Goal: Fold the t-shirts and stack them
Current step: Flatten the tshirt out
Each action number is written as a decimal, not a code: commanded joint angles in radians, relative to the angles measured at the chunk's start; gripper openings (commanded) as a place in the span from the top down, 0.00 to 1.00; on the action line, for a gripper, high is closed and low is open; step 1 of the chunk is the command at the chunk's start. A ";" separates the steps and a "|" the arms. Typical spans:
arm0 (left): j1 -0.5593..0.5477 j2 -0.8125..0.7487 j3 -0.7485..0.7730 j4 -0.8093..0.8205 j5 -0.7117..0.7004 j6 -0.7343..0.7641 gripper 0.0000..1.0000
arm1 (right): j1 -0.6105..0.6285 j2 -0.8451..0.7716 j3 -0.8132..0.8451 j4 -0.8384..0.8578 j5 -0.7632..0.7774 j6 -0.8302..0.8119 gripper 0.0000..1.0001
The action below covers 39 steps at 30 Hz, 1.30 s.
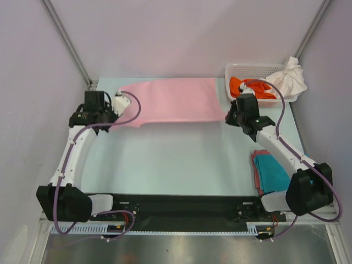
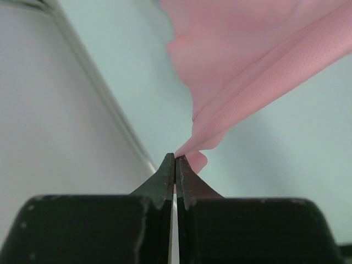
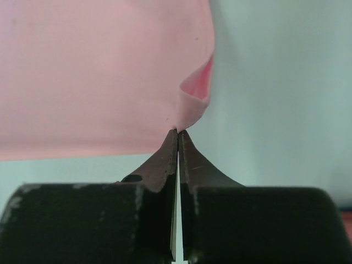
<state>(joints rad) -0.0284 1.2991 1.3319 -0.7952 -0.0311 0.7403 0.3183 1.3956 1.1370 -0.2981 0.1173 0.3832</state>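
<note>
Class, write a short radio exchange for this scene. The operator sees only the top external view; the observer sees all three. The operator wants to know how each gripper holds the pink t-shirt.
Operator: From above I cannot see the tips of the left gripper. Does it hold the pink t-shirt?
Observer: Yes; the left wrist view shows it shut on a bunched corner of the cloth.
Operator: And the right gripper?
Observer: The right wrist view shows it shut on an edge, where a small fold curls open beside the pinch.
</note>
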 commanded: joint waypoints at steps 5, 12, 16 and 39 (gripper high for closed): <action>0.024 -0.142 -0.414 -0.119 0.068 0.054 1.00 | 0.039 -0.199 -0.278 -0.186 0.048 0.154 1.00; 0.024 -0.115 -0.556 -0.141 0.142 0.073 1.00 | 0.136 -0.193 -0.404 -0.213 0.011 0.227 1.00; 0.022 -0.075 -0.525 -0.056 0.142 0.051 1.00 | 0.134 -0.150 -0.376 -0.214 0.061 0.191 1.00; -0.018 0.454 -0.059 0.228 0.043 -0.021 1.00 | -0.024 0.313 -0.031 -0.016 0.048 -0.023 1.00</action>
<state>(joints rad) -0.0437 1.7252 1.2285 -0.6022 0.0513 0.7235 0.3141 1.6810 1.0588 -0.3183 0.1303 0.4072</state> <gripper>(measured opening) 0.008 0.009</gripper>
